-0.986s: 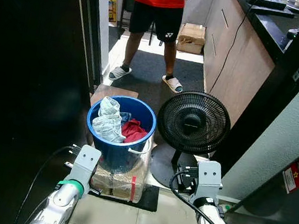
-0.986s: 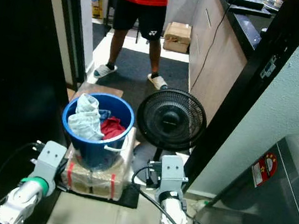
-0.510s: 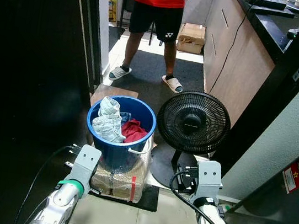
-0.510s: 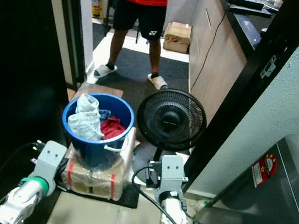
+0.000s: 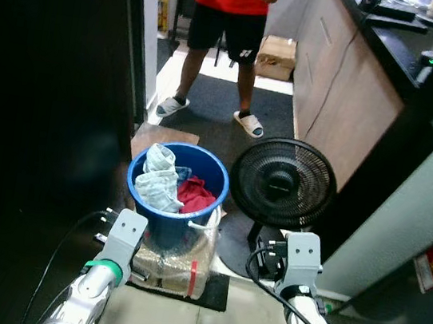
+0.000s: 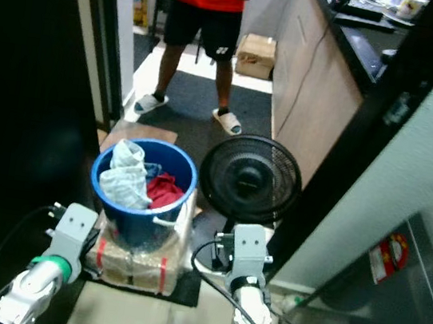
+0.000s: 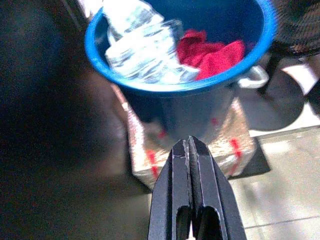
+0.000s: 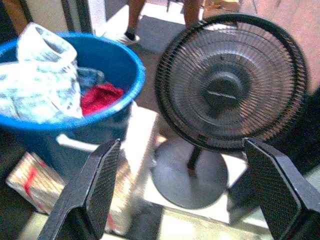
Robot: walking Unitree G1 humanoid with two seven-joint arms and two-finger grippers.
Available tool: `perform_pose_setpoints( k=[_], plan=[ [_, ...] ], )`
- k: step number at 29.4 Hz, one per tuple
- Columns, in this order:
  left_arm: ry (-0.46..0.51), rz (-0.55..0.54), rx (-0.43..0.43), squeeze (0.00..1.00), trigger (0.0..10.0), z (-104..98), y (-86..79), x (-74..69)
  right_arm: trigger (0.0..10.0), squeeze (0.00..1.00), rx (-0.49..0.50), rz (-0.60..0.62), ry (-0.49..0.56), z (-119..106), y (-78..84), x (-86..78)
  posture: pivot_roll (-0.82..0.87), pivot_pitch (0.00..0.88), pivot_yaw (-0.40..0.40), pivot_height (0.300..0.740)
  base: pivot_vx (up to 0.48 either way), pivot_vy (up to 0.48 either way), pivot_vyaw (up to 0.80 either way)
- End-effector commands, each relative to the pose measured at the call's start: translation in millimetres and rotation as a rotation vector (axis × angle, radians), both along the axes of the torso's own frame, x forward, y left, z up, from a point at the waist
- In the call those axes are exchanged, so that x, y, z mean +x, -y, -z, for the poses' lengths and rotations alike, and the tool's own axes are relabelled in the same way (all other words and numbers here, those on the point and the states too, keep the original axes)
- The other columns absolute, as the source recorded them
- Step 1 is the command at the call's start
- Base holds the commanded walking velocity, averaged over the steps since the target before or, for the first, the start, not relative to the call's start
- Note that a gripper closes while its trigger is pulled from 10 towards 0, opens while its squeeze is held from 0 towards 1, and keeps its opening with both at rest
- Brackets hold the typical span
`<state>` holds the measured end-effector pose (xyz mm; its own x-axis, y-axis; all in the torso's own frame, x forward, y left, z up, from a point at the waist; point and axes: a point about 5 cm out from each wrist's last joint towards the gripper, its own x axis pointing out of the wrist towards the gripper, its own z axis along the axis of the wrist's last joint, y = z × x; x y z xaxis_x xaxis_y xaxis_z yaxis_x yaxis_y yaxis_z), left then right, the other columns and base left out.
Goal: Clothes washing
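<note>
Slightly, the whole view has shifted since the earlier frame, so the camera moved; the things keep their places. Clothes, a pale patterned cloth and a red garment, lie in a blue bucket that stands on a wrapped package on the floor. The left gripper, fingers pressed together and holding nothing, hangs just before the bucket, below its rim. The right gripper, fingers spread wide apart, faces a black floor fan standing just beside the bucket. Beyond, a person in a red shirt stands on a dark mat.
</note>
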<state>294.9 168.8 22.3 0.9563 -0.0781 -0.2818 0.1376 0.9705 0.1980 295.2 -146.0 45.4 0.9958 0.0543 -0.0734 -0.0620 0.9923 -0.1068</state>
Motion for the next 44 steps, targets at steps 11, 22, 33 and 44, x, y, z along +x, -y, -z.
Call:
perform_pose_setpoints(
  k=[11,22,33,44],
  plan=[
    [-0.01,0.011,-0.004,0.0,10.0,2.4,5.7,-1.4,10.0,0.0,-0.013,0.015,-0.018,3.3,6.2,-1.8,0.01,0.0,0.033,0.74,0.456,0.0,0.0],
    [-0.025,0.006,-0.01,0.0,10.0,4.3,5.9,-2.6,10.0,0.0,-0.014,0.016,-0.017,3.6,6.2,-3.4,0.0,0.0,0.034,0.74,0.309,0.0,0.0],
    [-0.028,0.011,-0.014,0.0,10.0,5.0,8.2,-3.1,10.0,0.0,-0.016,0.015,-0.017,3.3,7.0,-3.3,0.0,0.0,0.031,0.74,0.0,0.0,0.0],
    [-0.037,0.013,-0.01,0.0,10.0,6.7,8.7,-4.2,10.0,0.0,-0.01,0.013,-0.013,2.5,6.3,-3.3,0.0,0.0,0.031,0.74,0.0,0.0,0.0]
  ],
)
